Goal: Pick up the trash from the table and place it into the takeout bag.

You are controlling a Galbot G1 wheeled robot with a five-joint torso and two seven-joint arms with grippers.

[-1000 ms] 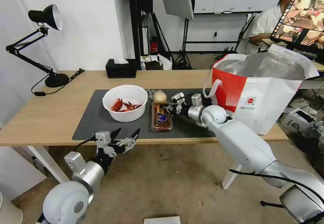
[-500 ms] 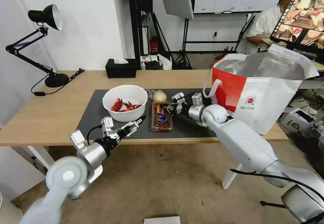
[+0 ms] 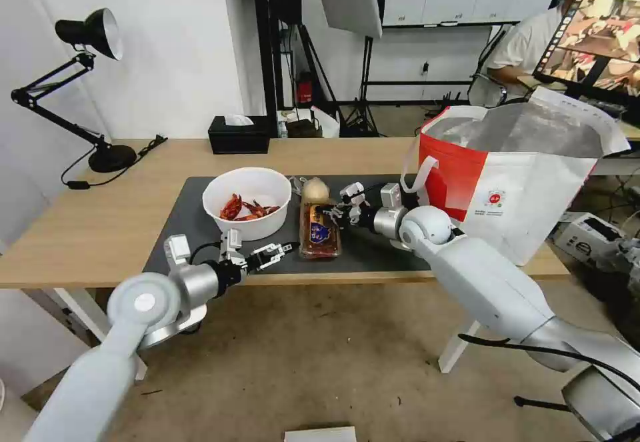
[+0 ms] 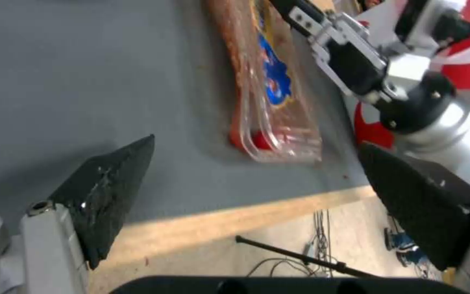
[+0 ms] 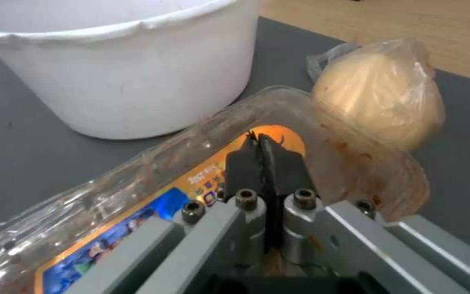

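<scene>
Light-wood table (image 3: pixel 100 229) with dark grey mat (image 3: pixel 193 235): 1 white bowl of crayfish shells (image 3: pixel 247 203), 1 clear plastic tray (image 3: pixel 319 231), 1 wrapped beige ball (image 3: pixel 316 191), 1 takeout bag (image 3: pixel 513 175) at the right end. Right gripper (image 5: pixel 260 141) pressed together over the tray lid; whether it pinches anything is hidden. Left gripper (image 3: pixel 275 251) spread at the mat's front edge, near the tray, touching nothing.
</scene>
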